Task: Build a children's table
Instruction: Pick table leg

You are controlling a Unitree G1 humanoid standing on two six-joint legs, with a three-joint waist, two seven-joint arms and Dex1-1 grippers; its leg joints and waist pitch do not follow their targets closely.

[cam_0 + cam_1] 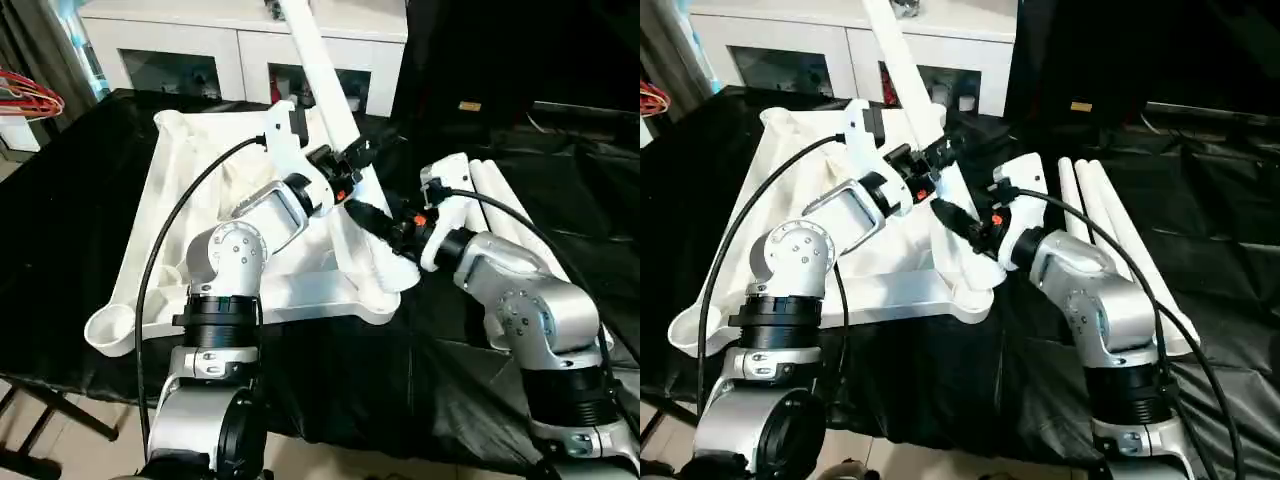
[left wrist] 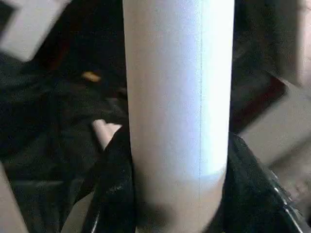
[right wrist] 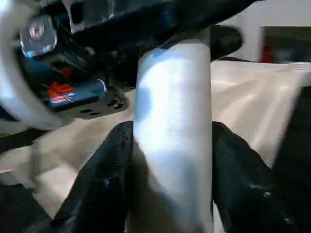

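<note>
Together, both end effectors left (image 1: pixel 352 158), right (image 1: pixel 372 220) pinching smooth white tapered tube leg (image 1: pixel 325 75)

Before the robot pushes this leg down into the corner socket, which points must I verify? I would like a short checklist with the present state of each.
1. Left pincer closed on the leg: ok, black fingers sit on both sides.
2. Right pincer closed on the same leg, lower down: ok.
3. Leg upright over the tabletop: not ok, it leans.
4. Leg's foot seated in the near right corner socket: cannot tell, the pincers hide it.
5. Spare legs lying apart on the black cloth: ok.
</note>
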